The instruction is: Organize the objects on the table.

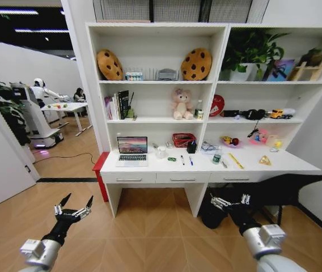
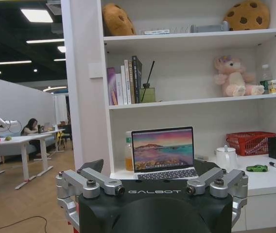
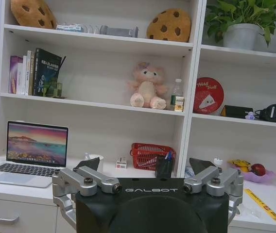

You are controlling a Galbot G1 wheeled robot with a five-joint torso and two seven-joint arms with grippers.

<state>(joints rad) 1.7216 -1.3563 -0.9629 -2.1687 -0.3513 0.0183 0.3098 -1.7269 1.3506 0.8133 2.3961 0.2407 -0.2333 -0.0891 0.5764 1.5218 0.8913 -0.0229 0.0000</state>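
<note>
Tools (image 1: pixel 73 207) (image 1: pixel 229 200) short of table (image 1: pixel 297 164).

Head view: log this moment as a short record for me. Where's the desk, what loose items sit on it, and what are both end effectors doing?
table: white desk ahead, under the shelves
laptop: silver laptop, open, at the desk's left end
small items: green toy car, two pens, green-capped bottle, yellow ruler
left end effector: open, raised over the floor, short of the desk
right end effector: open, raised, short of the desk
</note>
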